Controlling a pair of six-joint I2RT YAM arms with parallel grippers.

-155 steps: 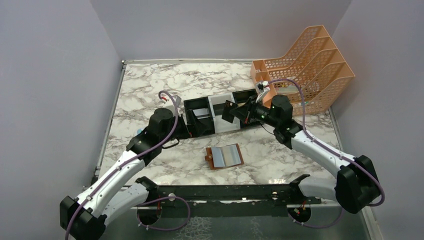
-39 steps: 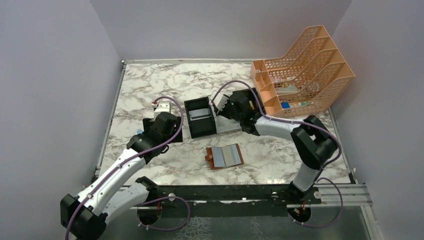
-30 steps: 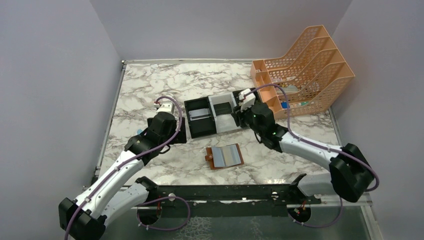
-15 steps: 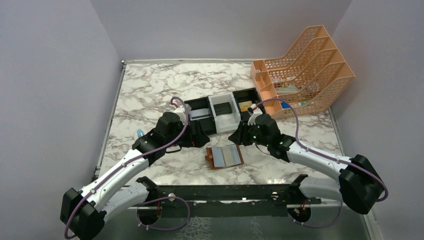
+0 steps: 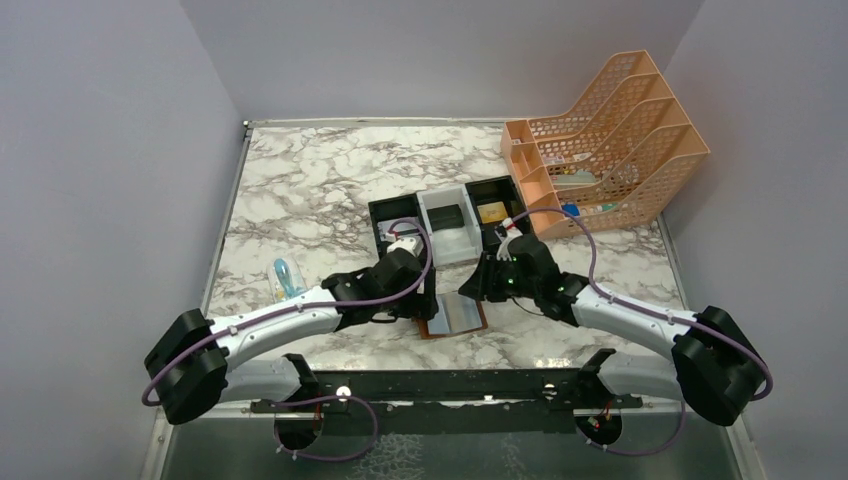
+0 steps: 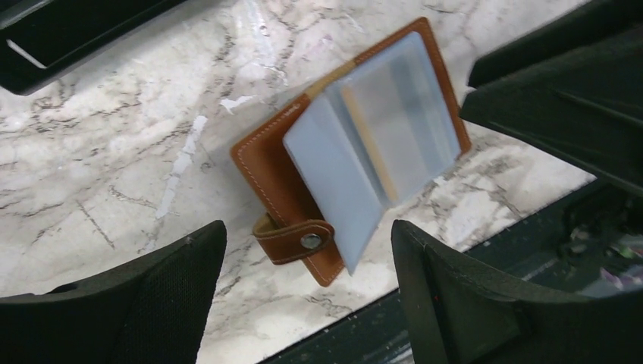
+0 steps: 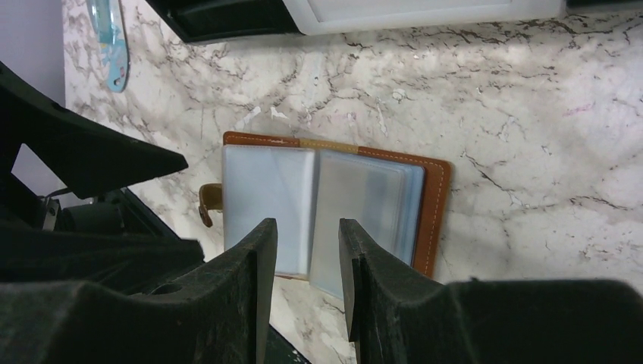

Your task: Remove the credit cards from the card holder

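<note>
Overhanging card holder, left tool, tray behind

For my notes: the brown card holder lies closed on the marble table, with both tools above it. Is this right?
Not quite. The card holder lies open, pale blue pockets up, as the left wrist view shows. It is on the marble table, with the left tool and right tool above it.

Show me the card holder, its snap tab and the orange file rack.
card holder (image 6: 269, 173), left wrist view, on the brown leather cover.
snap tab (image 6: 288, 241), left wrist view, on the strap beside its metal stud.
file rack (image 5: 620, 130), top view, on a mesh divider.
</note>
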